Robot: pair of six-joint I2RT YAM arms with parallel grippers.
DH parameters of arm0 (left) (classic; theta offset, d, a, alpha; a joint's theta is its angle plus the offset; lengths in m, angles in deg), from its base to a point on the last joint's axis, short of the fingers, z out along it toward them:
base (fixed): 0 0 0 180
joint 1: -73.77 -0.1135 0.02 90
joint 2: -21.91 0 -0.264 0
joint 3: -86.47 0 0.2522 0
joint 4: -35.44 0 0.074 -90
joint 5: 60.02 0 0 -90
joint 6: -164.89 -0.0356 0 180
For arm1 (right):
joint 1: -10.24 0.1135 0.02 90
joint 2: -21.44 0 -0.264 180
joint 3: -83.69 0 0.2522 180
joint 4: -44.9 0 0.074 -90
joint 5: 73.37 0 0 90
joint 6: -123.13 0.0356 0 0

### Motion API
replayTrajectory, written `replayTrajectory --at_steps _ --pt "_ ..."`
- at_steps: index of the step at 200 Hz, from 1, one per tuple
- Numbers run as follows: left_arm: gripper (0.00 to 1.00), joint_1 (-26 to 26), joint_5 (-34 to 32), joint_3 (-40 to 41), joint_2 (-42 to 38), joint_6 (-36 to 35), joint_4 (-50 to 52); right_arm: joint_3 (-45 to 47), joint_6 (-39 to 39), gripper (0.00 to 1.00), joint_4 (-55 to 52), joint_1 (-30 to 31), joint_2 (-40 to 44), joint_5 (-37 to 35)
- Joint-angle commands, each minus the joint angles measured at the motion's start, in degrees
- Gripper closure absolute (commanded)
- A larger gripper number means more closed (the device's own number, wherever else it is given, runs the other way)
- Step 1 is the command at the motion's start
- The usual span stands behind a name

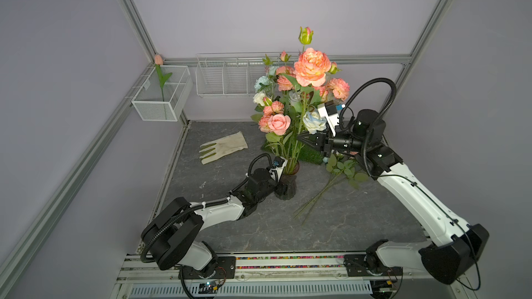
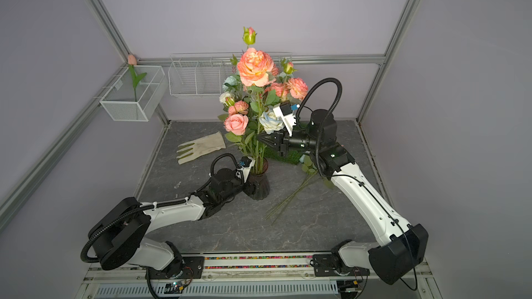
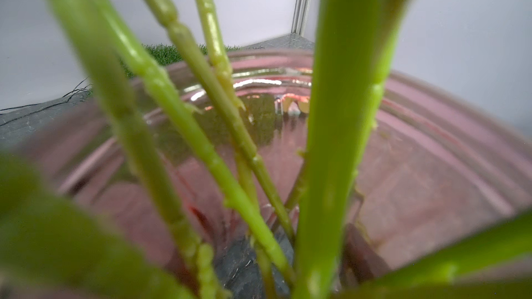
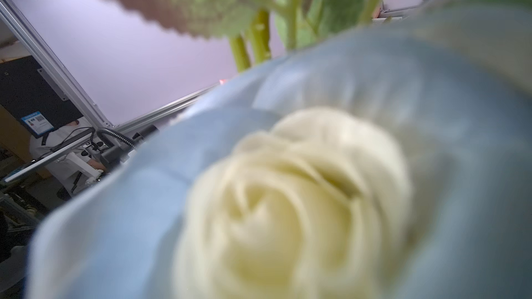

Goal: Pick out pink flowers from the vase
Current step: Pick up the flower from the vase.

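The dark ribbed vase (image 1: 288, 189) (image 2: 262, 188) stands mid-table with a tall bunch in it. The pink flowers include a large peach peony (image 1: 312, 66) (image 2: 255, 66) and a pink rose (image 1: 278, 123). My left gripper (image 1: 278, 188) (image 2: 250, 189) is shut on the vase's waist. The left wrist view looks down into the vase (image 3: 431, 168) past green stems (image 3: 201, 151). My right gripper (image 1: 299, 138) (image 2: 258, 138) is shut on a stem among the bunch, below a white-blue rose (image 1: 314, 120) that fills the right wrist view (image 4: 288, 197).
Leafy stems (image 1: 322, 194) lie on the table right of the vase, their heads under my right arm. A white glove (image 1: 223, 147) lies at the left, a green grass mat (image 1: 311, 156) behind the vase. A mesh basket (image 1: 172, 107) holds a tulip; a wire rack (image 1: 227, 76) hangs behind.
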Motion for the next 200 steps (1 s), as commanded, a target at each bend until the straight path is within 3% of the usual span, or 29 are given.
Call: replayTrajectory --at_steps 1,31,65,89,132,200 --pt "1.00 0.0 -1.2 1.3 1.9 0.1 11.7 -0.4 5.6 0.94 -0.9 0.4 -3.1 3.2" --pt "1.00 0.0 -1.3 1.3 1.3 0.1 11.8 2.9 5.8 0.93 0.5 2.0 -4.5 -0.1" --pt "1.00 0.0 -1.5 1.1 1.1 0.1 11.9 3.5 0.9 0.92 -7.4 4.2 -4.6 -6.6" --pt "1.00 0.0 -1.3 1.2 1.2 0.2 11.8 5.5 0.8 0.91 -6.7 5.4 -3.9 -8.7" --pt "1.00 0.0 -1.3 1.0 1.1 0.4 12.1 5.8 1.1 0.77 -5.4 6.9 -5.9 -11.0" --pt "1.00 0.0 -1.5 1.1 1.0 0.9 11.8 7.4 1.5 0.92 -2.2 7.0 -2.1 -8.7"
